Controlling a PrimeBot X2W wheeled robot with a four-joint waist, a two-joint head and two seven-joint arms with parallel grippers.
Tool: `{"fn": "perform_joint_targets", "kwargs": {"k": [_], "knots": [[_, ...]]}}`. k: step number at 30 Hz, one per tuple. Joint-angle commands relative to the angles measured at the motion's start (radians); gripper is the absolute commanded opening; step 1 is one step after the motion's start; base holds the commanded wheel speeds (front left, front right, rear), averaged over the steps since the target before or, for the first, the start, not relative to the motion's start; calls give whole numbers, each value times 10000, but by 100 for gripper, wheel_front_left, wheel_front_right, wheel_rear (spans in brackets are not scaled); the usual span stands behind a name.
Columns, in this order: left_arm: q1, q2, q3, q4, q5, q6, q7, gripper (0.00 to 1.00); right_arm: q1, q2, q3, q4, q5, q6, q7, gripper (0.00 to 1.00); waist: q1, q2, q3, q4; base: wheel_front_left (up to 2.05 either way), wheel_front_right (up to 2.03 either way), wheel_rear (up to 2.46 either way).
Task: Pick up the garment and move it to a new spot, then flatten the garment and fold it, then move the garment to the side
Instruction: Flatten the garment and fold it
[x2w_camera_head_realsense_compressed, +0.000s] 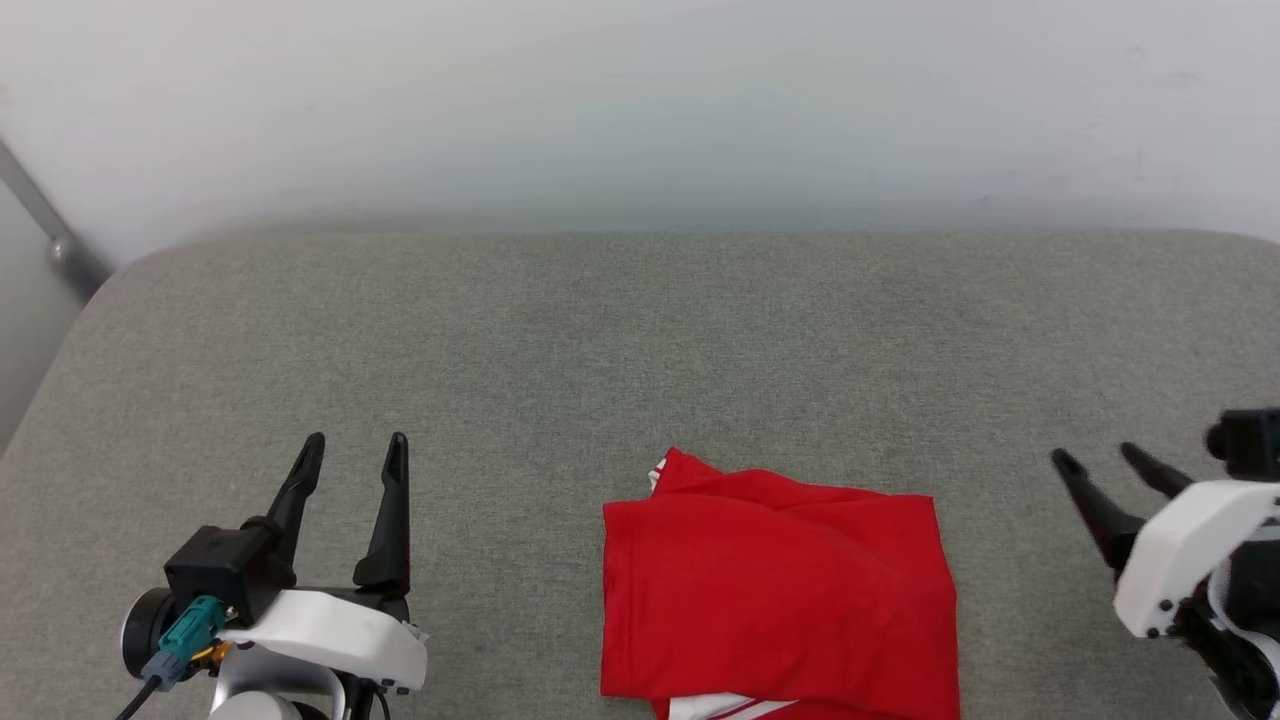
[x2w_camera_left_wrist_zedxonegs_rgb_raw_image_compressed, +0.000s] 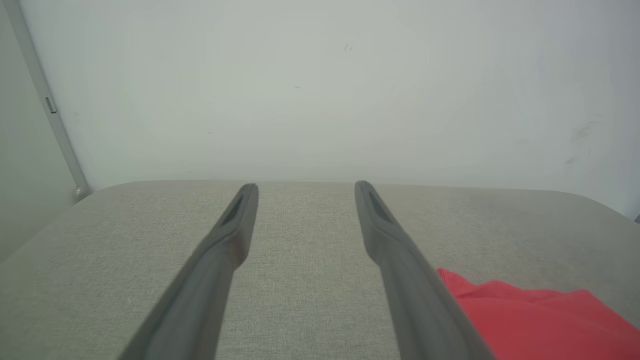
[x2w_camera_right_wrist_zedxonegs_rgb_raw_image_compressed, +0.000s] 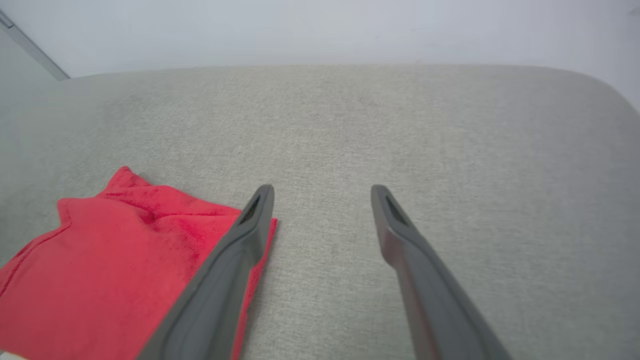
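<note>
Head view: folded red garment (x2w_camera_head_realsense_compressed: 775, 590) lies on the grey cushion (x2w_camera_head_realsense_compressed: 600, 330), between left gripper (x2w_camera_head_realsense_compressed: 355, 445) and right gripper (x2w_camera_head_realsense_compressed: 1095, 455), both spread and empty. Light, limp cloth, likely to unfold; pinching a stacked corner through all layers looks safest.

The light is bright, soft and even; it seems to come from above, because the grey surface (x2w_camera_head_realsense_compressed: 640, 350) has almost no shadows. The garment (x2w_camera_head_realsense_compressed: 775, 590) shows a clean red without glare; only its folds are a little darker. The far wall (x2w_camera_head_realsense_compressed: 640, 100) looks pale and hazy. In both wrist views the dark fingers (x2w_camera_left_wrist_zedxonegs_rgb_raw_image_compressed: 215, 270) are blurred near the camera; the pole (x2w_camera_left_wrist_zedxonegs_rgb_raw_image_compressed: 50, 105) at the far left leans and bends slightly.
</note>
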Motion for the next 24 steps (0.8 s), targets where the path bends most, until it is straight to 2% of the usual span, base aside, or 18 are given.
{"fn": "perform_joint_targets", "kwargs": {"k": [1,5,9,16,24], "knots": [[105,-31,-6,-36,-52,24,-12,100,385,67,-552,-213,-584,-4,-482,100,0,0,-59,-49,0,0,0],[250,-3,76,-39,-122,121,-31,100,965,531,-1847,-994,-1899,-4,-1722,100,0,0,-113,-175,0,0,0],[383,50,90,-5,-109,195,-36,100,1492,1160,-2319,-1803,-2617,-4,-2915,100,0,0,-211,-242,0,0,0],[690,111,-9,133,-54,297,20,100,2454,1712,-1974,-2690,-3229,-4,-4251,100,0,0,-483,-292,0,0,0],[910,212,-104,203,-32,385,99,100,3480,2259,-1626,-3307,-3660,-4,-4445,100,0,0,-691,-277,0,0,0]]}}
